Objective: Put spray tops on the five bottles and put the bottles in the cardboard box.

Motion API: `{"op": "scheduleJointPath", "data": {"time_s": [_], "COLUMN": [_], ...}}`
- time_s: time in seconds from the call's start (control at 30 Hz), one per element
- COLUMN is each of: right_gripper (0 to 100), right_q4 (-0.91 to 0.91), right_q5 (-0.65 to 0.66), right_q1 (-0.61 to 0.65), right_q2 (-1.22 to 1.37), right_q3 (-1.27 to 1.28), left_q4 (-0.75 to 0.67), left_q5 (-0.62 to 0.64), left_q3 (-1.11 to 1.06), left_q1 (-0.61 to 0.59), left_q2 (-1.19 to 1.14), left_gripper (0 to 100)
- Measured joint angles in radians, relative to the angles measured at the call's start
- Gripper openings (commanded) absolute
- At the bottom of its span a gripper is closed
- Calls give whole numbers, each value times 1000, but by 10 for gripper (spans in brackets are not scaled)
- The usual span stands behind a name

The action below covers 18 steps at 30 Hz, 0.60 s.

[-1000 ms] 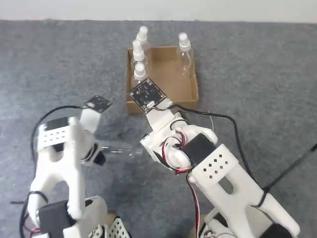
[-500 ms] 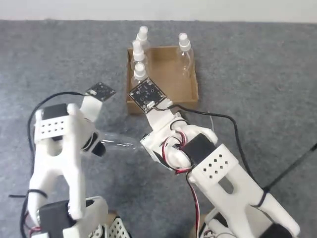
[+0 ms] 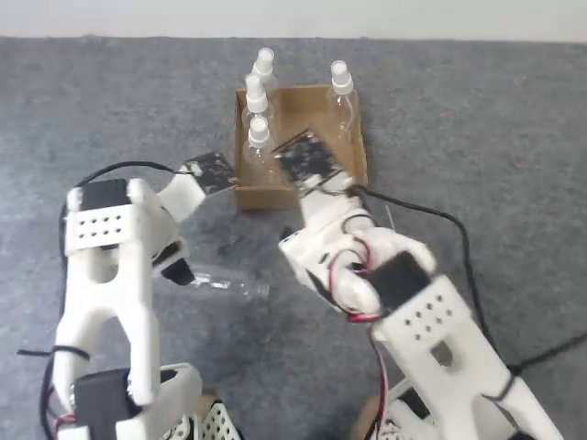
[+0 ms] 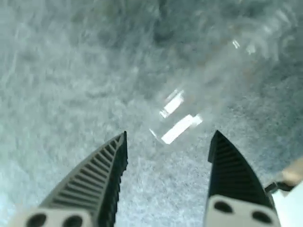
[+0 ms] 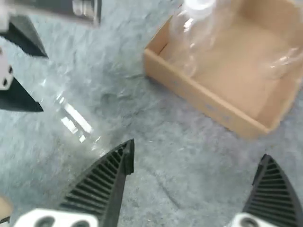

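A clear bottle [image 3: 220, 280] lies on its side on the grey carpet between the two arms. My left gripper [image 4: 170, 135] is open just behind that bottle [image 4: 189, 118], one finger on either side of its end. My right gripper [image 5: 199, 150] is open wide above bare carpet, between the lying bottle [image 5: 71, 118] and the cardboard box [image 5: 199, 97]. The box [image 3: 358, 174] holds several upright bottles with white spray tops, one [image 3: 260, 137] at the front left corner and one [image 3: 341, 87] at the back right.
The left arm's camera board [image 3: 213, 172] hangs close to the box's front left corner. A black cable [image 3: 431, 215] runs from the right arm across the carpet. Open carpet lies left and right of the box.
My right arm has pulled back from the lying bottle and swung toward the box. The left arm's wrist has turned toward the box, and the bottle has shifted slightly.
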<state>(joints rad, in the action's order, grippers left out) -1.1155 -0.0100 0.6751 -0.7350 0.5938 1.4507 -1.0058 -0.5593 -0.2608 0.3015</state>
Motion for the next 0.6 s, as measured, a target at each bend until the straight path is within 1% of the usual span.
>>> {"op": "scheduleJointPath", "data": {"time_s": [0.1,0.3,0.53,0.6], "right_gripper": [351,351,351,351], "right_q4": [-15,-15,-15,-15], "right_q5": [-3,-3,-3,-3], "right_q1": [-37,-97,-101,-101], "right_q2": [-58,-117,-120,-120], "right_q3": [0,0,0,0], "left_q4": [-14,-17,-15,-14], "left_q5": [-11,-60,-61,-61], "left_q3": [0,2,3,-28], "left_q1": [48,114,152,172], "left_q2": [-35,-183,-190,-181], "left_gripper": [263,223,222,222]}}
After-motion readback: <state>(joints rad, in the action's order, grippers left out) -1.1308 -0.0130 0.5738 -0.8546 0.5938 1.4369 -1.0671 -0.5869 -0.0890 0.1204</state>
